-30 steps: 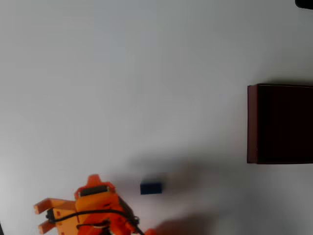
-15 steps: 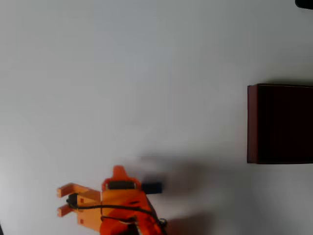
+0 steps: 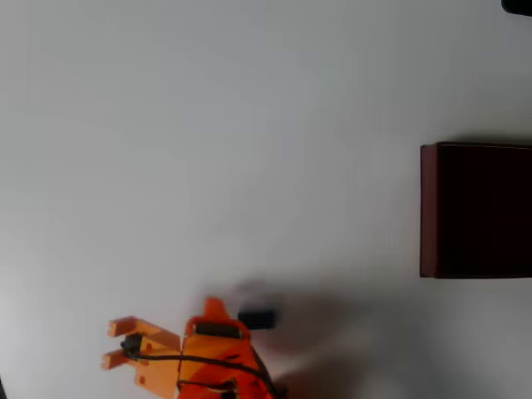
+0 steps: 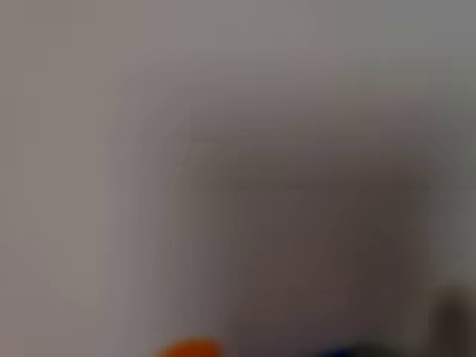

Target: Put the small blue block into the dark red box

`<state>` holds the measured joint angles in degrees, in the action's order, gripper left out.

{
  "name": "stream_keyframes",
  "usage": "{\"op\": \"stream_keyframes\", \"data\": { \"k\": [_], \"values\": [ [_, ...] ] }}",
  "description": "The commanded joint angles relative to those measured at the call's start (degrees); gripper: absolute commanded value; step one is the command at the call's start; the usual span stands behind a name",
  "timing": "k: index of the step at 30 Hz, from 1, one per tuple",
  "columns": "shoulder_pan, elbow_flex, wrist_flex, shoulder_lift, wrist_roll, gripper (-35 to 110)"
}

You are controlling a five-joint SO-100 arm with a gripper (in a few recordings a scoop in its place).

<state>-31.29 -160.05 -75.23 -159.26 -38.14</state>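
**A:** Where's the gripper (image 3: 120,343) now?

**B:** Low in the overhead view, left of centre; an orange claw whose two fingers point down toward the table, with a gap between them; I read that as spread apart, nothing held between the tips. The orange wrist and a black cable sit just behind it, toward the bottom edge.

**A:** And the block (image 3: 256,318)?

**B:** A tiny navy rectangle on the white table (image 3: 249,125), just to the right of the wrist's upper corner; it sits just right of the fingers, not between them, and the claw points down beside it; whether the wrist touches it or hovers above, I cannot tell; a soft shadow lies over that patch.

**A:** Why would the arm sit like that?

**B:** My guess: it is low beside the block, not yet lined up, and must move the fingers a little right to reach it.

**A:** The box (image 3: 428,208)?

**B:** Dark maroon, near-black inside, at the right edge, partly cut off; well apart from the block, open side up, and nothing visible inside.

**A:** The wrist view?

**B:** Blurred grey; an orange smear at the bottom edge, and a dark blue smear beside it that may be the block.
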Motion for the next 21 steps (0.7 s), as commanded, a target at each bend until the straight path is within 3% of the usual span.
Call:
{"op": "stream_keyframes", "data": {
  "k": [1,21],
  "values": [
    [-1.3,0.0,-2.1,-2.3,-3.0,21],
    [13.8,11.0,-14.2,-3.9,-28.2,22]
  ]
}}
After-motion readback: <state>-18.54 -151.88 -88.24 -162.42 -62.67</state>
